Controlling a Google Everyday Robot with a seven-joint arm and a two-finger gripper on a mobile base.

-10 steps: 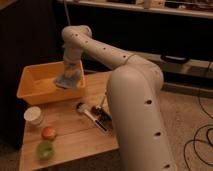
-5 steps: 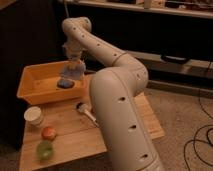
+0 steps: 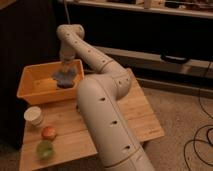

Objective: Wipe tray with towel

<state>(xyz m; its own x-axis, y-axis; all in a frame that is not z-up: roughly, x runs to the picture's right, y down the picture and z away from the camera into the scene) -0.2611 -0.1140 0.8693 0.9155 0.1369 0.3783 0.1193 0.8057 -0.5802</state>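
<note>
A yellow-orange tray [image 3: 31,92] sits at the back left of the wooden table [image 3: 145,117]. A blue-grey towel [image 3: 65,77] hangs over the right part of the tray. My gripper [image 3: 65,66] reaches down over the tray from the white arm [image 3: 95,55] and holds the towel. The arm's big lower link [image 3: 107,130] fills the middle of the view and hides part of the table.
On the table's left front stand a white cup [image 3: 34,116], an orange-red fruit [image 3: 48,133] and a green fruit [image 3: 45,149]. A dark cabinet wall stands behind the tray. Cables lie on the floor at the right [image 3: 200,142].
The arm has swung and its lower link has moved across the table, now hiding the small items near the table's middle. The gripper and towel have shifted slightly toward the tray's middle.
</note>
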